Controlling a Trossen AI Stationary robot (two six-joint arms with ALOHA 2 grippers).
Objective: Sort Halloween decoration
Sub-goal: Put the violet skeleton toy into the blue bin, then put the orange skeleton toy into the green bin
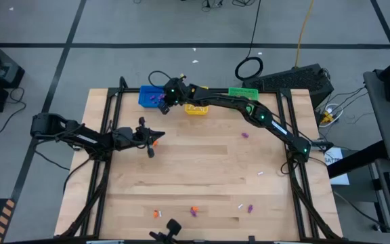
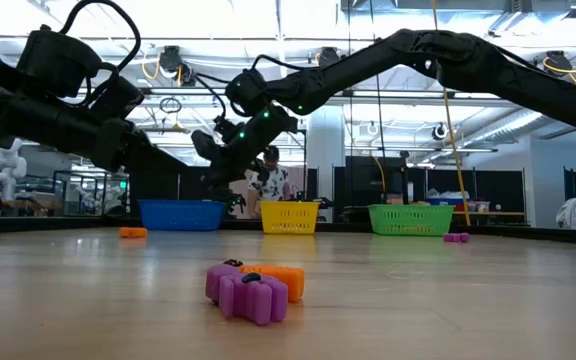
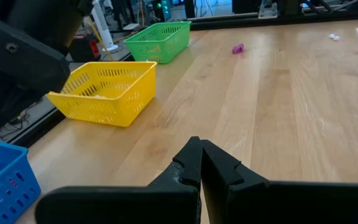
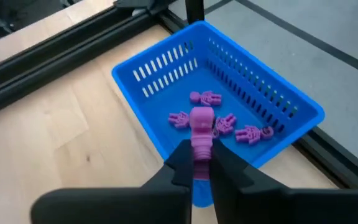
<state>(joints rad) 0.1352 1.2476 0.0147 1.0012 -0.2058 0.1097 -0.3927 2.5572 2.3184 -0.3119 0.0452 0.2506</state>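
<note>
the right gripper [image 4: 201,163] is held above the blue basket [image 4: 278,106] at the far edge of the table [image 1: 202,176], and its fingers are closed on a purple trinket [image 4: 200,132]. several more purple trinkets [image 4: 229,123] are seen lying inside this basket. beside it the yellow basket [image 1: 196,109] is placed, and then the green basket [image 1: 243,93], all along the far edge.

the left gripper [image 1: 156,137] is held over the left part of the table, near the blue basket. in the left wrist view its fingers [image 3: 188,163] are seen pressed together, and nothing is seen between them there. in the high view something orange is seen at its tip, but it cannot be told what it is.

other trinkets are scattered on the table: a purple one [image 1: 245,135] near the middle, a white one [image 1: 261,173] to the right, and a group of orange, purple and white ones [image 1: 194,211] along the near edge. in the low view a purple piece [image 2: 250,295] and an orange piece [image 2: 282,278] are seen touching each other.
</note>
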